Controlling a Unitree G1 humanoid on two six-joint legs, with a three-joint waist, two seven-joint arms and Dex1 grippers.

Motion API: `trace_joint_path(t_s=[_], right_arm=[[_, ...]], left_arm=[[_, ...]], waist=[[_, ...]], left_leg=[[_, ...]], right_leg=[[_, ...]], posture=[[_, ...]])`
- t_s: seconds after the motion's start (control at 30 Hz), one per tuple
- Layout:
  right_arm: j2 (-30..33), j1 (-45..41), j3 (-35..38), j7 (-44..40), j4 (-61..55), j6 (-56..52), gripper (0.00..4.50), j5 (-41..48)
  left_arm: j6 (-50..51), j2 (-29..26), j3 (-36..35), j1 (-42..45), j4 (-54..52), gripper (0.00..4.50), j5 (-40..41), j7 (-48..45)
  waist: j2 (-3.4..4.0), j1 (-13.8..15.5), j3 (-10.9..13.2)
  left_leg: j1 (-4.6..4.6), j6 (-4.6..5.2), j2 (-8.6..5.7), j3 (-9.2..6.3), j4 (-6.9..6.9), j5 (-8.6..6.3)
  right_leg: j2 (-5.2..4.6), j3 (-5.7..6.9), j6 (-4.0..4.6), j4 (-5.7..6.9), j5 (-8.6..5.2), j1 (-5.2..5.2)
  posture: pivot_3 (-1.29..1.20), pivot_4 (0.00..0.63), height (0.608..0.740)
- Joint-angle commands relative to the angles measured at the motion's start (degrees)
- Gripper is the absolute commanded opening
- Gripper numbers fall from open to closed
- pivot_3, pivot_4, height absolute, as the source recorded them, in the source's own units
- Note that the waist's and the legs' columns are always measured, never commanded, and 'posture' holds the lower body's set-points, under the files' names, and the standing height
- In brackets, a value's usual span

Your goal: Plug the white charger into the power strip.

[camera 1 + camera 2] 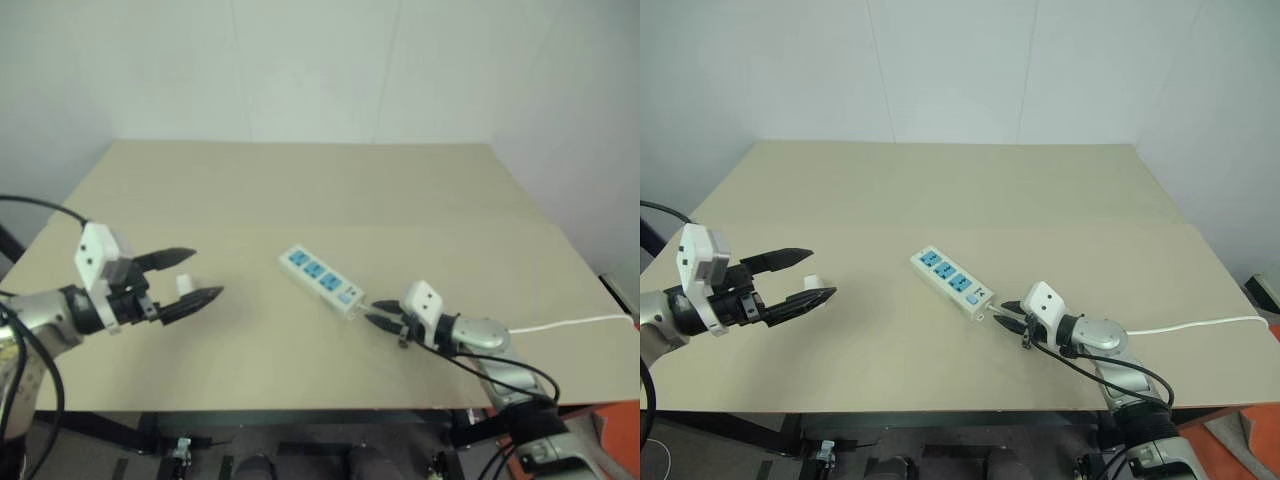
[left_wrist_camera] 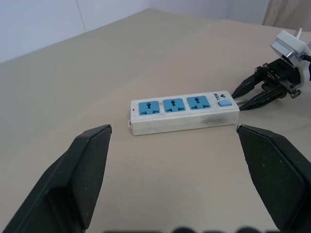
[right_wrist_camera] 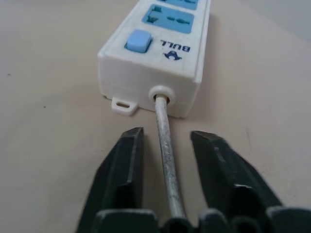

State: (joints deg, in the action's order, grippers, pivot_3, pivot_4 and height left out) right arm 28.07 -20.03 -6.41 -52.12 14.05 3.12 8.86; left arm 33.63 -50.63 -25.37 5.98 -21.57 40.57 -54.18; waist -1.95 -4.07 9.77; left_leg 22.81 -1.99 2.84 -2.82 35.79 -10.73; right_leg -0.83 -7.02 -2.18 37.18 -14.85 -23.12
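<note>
The power strip (image 1: 322, 281) lies slantwise in the middle of the table, a white bar with three blue sockets and a blue switch. My right gripper (image 1: 369, 311) is at its near end, open. Its fingers (image 3: 124, 165) straddle the strip's thin cord (image 3: 165, 141) just behind the housing, with a gap on each side. The white charger (image 1: 185, 284), a tiny cube, stands on the table at the left. My left gripper (image 1: 208, 273) hovers there, wide open and pointing toward the strip. Seen from the head, the charger shows between its two fingers.
The tan table (image 1: 300, 190) reaches back to a white wall. The strip's cord (image 1: 570, 323) runs off over the table's right edge. A black cable loops below my right wrist near the front edge.
</note>
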Motion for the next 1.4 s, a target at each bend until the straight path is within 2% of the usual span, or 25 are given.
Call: trace_joint_path(t_s=[0.03, 0.07, 0.13, 0.17, 0.37, 0.67, 0.93, 1.13, 1.23, 1.27, 1.4], right_arm=[[1.0, 0.0, 4.1, -3.1, -3.7, -0.4, 3.27, 6.1], [0.8, 0.2, 4.6, -3.4, -4.9, -1.1, 3.72, 7.3], [0.0, 0.4, 4.6, -2.6, -7.3, -2.7, 4.3, 8.3], [-0.9, 0.4, 4.5, -1.2, -8.2, -3.4, 4.41, 8.2], [-10.3, -0.9, 2.1, 13.3, -10.9, -10.7, 4.41, 3.8], [-15.2, 0.0, -1.5, 21.1, -7.9, -9.7, 4.41, -2.5], [-17.6, -0.5, -3.3, 20.7, -3.0, -8.0, 4.41, -3.9], [-19.8, -3.2, -4.1, 18.5, 4.3, -4.2, 4.41, -4.3], [-19.8, -4.7, -4.0, 17.6, 6.7, -3.1, 3.82, -4.7], [-19.7, -5.1, -3.9, 17.4, 7.1, -2.9, 3.49, -4.8], [-18.8, -7.7, -2.0, 16.3, 9.1, -1.3, 3.41, -3.7]], left_arm=[[-1.0, -0.4, -0.3, 1.0, -0.3, 4.5, 0.4, -0.3], [-1.0, -0.4, -0.3, 1.0, -0.3, 4.5, 0.4, -0.3], [-1.0, -0.4, -0.2, 1.2, -0.1, 4.5, 0.4, -0.3], [-1.1, -0.4, 0.0, 1.4, 0.1, 4.5, 0.3, -0.4], [-1.5, -0.1, 1.1, 2.9, 1.3, 4.5, 0.1, -0.7], [-1.8, -0.1, 0.7, 2.6, 1.5, 4.5, 0.4, -0.7], [-2.7, -0.2, 0.7, 2.5, 2.7, 4.5, 0.0, -1.6], [-3.4, -0.3, 0.6, 2.4, 3.3, 4.5, -0.4, -2.4], [-3.8, -0.6, 0.4, 2.1, 3.4, 4.5, -0.5, -2.6], [-3.9, -0.6, 0.3, 2.0, 3.5, 4.5, -0.5, -2.7], [-4.2, -0.9, 0.0, 1.9, 3.7, 4.5, -0.6, -3.2]], waist=[[0.0, 0.0, 0.0], [0.0, 0.1, 0.0], [0.0, 0.0, 0.0], [0.0, -0.1, 0.0], [0.01, 0.0, 0.0], [0.02, 0.1, 0.0], [0.02, -0.1, 0.0], [-0.03, -1.5, 0.0], [-0.05, -2.1, 0.0], [-0.05, -2.3, 0.0], [-0.05, -2.9, 0.0]], left_leg=[[0.02, 0.0, 0.0, 0.0, 0.0, 0.0], [0.04, 0.0, 0.0, 0.0, 0.0, 0.0], [0.07, 0.0, 0.01, -0.01, -0.03, 0.0], [0.07, 0.0, 0.01, -0.02, -0.04, 0.0], [0.02, 0.0, 0.03, -0.05, -0.03, 0.0], [0.15, -0.01, 0.03, -0.03, -0.05, 0.0], [0.05, -0.01, 0.03, -0.04, -0.04, 0.0], [-0.02, -0.01, 0.04, -0.04, -0.04, 0.0], [-0.13, -0.01, 0.07, -0.04, -0.04, 0.0], [-0.17, -0.01, 0.08, -0.05, -0.04, 0.0], [-0.37, -0.01, 0.1, -0.05, -0.05, 0.0]], right_leg=[[0.0, 0.0, 0.0, -0.01, 0.0, -0.01], [0.0, 0.0, 0.0, -0.02, 0.0, -0.01], [0.0, 0.01, 0.01, -0.03, -0.01, -0.05], [0.0, 0.01, 0.01, -0.03, -0.01, -0.05], [0.04, 0.02, 0.02, 0.06, 0.0, -0.06], [0.02, 0.02, 0.03, -0.04, 0.0, -0.13], [0.03, 0.03, 0.03, 0.0, 0.0, -0.08], [0.03, 0.02, 0.03, 0.03, 0.01, -0.02], [0.07, -0.01, 0.06, 0.04, 0.09, 0.03], [0.09, -0.02, 0.07, 0.06, 0.11, 0.06], [0.13, -0.04, 0.06, 0.08, 0.12, 0.2]], posture=[[0.0, 0.15, 0.74], [0.0, 0.15, 0.74], [0.0, 0.15, 0.74], [0.0, 0.15, 0.74], [0.0, 0.15, 0.74], [0.0, 0.15, 0.74], [0.0, 0.15, 0.74], [0.0, 0.15, 0.74], [0.0, 0.15, 0.74], [0.0, 0.15, 0.74], [0.0, 0.15, 0.74]])
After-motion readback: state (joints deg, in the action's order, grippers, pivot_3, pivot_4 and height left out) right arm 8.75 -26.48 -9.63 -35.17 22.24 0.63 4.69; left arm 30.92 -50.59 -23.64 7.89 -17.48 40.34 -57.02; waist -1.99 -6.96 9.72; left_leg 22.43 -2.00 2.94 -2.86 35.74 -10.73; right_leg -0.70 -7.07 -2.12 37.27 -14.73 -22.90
